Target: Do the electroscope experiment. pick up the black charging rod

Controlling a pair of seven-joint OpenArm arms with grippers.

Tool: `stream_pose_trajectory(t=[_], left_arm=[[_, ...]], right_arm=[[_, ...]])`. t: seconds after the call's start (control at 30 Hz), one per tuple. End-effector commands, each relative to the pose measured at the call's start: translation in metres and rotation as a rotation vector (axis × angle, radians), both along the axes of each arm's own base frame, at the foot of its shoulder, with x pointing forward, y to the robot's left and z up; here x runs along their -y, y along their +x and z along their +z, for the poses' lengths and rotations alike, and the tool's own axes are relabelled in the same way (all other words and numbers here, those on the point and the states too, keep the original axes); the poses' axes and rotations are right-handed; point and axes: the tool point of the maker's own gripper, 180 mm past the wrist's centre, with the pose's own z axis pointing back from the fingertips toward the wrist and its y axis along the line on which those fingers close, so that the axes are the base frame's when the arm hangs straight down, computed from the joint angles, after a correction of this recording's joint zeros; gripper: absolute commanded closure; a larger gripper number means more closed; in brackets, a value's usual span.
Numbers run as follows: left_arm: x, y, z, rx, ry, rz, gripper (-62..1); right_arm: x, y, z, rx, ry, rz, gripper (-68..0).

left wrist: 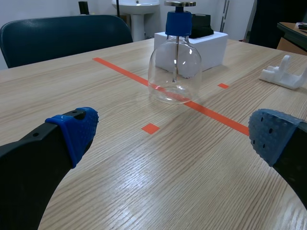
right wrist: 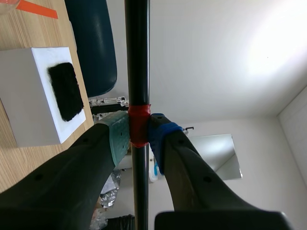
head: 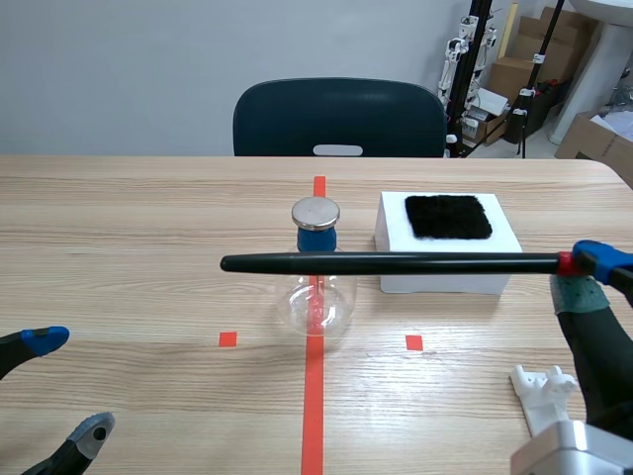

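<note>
Right gripper (right wrist: 139,132) is clamped on the black rod (head: 396,263), holding it level above the table and across the glass flask (head: 316,302) as the scene view shows it. Left gripper (head: 64,386) sits low, fingers spread and empty. I judge the rod light, stiff and probably slippery. The red band (head: 565,263) near its end is a sensible place to hold it.

Scene view: mid-height between the arms, faces across the surface (head: 148,228) to a chair (head: 336,117), wide. Left wrist view: low, near the surface, faces the electroscope (left wrist: 175,72). Right wrist view: rolled sideways, close on the black rod (right wrist: 137,57), wall (right wrist: 216,57) behind. All three share the white box (head: 440,275).
</note>
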Motion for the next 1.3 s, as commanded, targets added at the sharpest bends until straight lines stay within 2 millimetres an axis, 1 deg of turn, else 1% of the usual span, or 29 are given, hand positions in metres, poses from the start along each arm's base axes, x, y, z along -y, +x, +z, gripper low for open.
stream_pose_trajectory(t=[0.0, 0.9, 1.13, 1.27], left_arm=[[-0.005, 0.004, 0.008, 0.031, -0.004, 0.009, -62.3], [-0.005, 0.004, 0.008, 0.031, -0.004, 0.009, -62.3], [-0.005, 0.004, 0.008, 0.031, -0.004, 0.009, -62.3], [-0.005, 0.004, 0.008, 0.031, -0.004, 0.009, -62.3]], right_arm=[[0.0, 0.002, 0.016, 0.075, 0.024, 0.003, -0.2], [-0.001, 0.002, 0.016, 0.077, 0.019, 0.007, -0.2], [0.008, 0.005, 0.015, 0.071, 0.023, -0.045, -0.2], [0.009, 0.005, 0.015, 0.07, 0.023, -0.054, -0.2]])
